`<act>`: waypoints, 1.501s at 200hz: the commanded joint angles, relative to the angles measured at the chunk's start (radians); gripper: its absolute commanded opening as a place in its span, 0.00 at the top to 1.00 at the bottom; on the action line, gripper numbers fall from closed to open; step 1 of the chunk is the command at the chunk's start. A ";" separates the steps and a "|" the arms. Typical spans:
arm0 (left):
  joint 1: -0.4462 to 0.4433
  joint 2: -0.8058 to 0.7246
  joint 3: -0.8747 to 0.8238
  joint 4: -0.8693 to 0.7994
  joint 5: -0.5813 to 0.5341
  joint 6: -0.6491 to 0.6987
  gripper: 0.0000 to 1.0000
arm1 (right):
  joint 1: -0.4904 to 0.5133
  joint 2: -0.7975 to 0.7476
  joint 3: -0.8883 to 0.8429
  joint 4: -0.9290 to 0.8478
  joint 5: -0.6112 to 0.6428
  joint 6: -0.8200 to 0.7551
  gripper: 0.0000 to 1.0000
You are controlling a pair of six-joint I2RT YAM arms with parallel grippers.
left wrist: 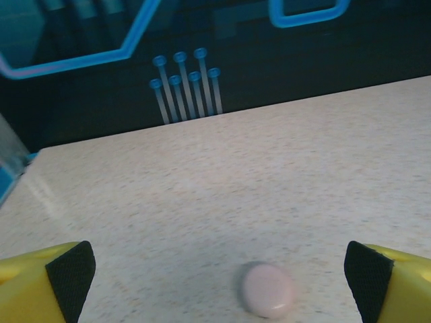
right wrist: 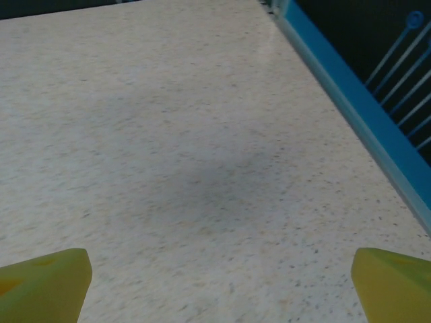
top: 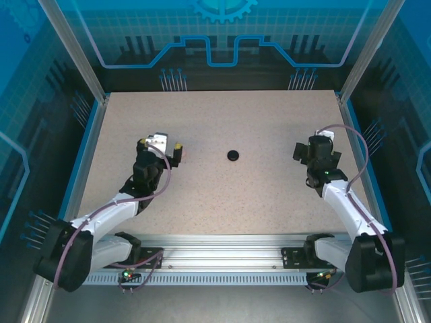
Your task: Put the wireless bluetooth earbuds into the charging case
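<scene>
Speckled table (top: 222,202): black case (top: 233,155) central; left gripper (left wrist: 215,269) at nine o'clock, right gripper (right wrist: 219,272) at three, both wide open, empty.

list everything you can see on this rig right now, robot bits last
small round black case: one, black, middle of the table
pale pink round case: one, pale pink, on the table, low in the left wrist view
speckled beige tabletop: one, beige, under everything
blue edge strip: one, blue, along the table's edge in the right wrist view
left gripper: one, yellow fingers with black pads, open, pink case just ahead
right gripper: one, yellow fingers, open, over bare table
</scene>
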 commanded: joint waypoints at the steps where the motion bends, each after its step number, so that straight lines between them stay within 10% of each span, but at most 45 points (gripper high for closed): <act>1: 0.043 0.025 -0.044 0.074 -0.050 -0.004 0.01 | -0.030 0.051 -0.076 0.209 0.027 -0.042 0.00; 165: 0.167 0.307 -0.134 0.393 0.109 -0.051 0.01 | 0.017 0.287 -0.317 0.943 -0.197 -0.214 0.00; 235: 0.258 0.388 -0.147 0.483 0.375 -0.060 0.01 | 0.059 0.385 -0.274 0.945 -0.259 -0.291 0.00; 300: 0.355 0.385 -0.023 0.239 0.475 -0.150 0.01 | 0.005 0.386 -0.243 0.885 -0.355 -0.264 0.00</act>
